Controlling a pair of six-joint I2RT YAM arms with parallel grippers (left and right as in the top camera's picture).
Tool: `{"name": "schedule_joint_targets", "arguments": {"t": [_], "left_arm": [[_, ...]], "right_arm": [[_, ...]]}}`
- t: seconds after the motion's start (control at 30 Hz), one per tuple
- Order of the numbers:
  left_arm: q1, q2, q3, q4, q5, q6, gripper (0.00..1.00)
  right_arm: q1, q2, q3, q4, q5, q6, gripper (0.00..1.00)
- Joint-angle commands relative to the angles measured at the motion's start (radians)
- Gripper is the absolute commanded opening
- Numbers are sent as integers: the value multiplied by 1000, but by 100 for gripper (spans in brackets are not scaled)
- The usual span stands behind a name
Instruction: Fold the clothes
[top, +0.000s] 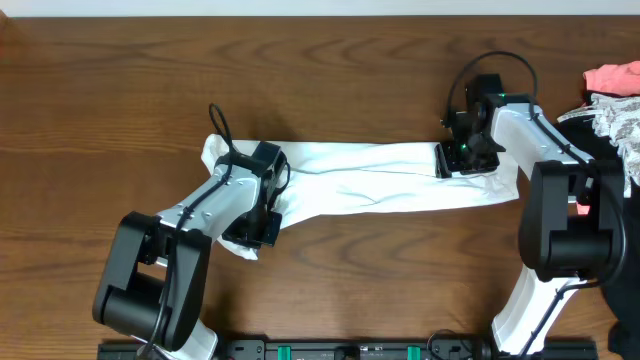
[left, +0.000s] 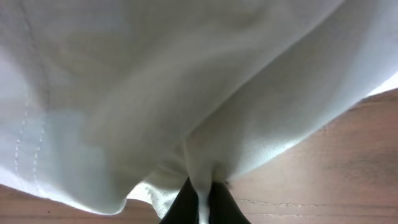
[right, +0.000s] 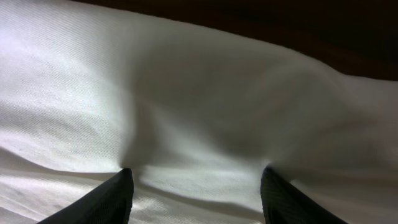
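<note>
Hidden: from overhead the left gripper (left: 200, 199) has its fingers (left: 179, 208) tucked under its own wrist; the T-shirt (top: 380, 180) shows no clear collar or sleeves.
Cut off: pink cloth (top: 612, 78) at the right edge.
T-shirt: a long band across the worktop (top: 120, 90), spanning both grippers.
Left fingers: clenched on a fold of T-shirt.
Right gripper (right: 198, 186): fingers (right: 115, 199) spread wide, tips on the cloth, nothing pinched.
</note>
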Motion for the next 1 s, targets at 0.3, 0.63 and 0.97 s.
{"name": "schedule_joint_targets", "arguments": {"t": [0.3,0.63,0.97], "left_arm": [[0,-53,119,-8,-14,8,6],[1,-54,120,-6,-125,8,6],[3,-54,121,19,-171,8,6]], "right_arm": [[-2,11,-21,-1,32,5,64],[-2,11,-21,-1,32,5,64],[-2,11,-21,-1,32,5,64]]}}
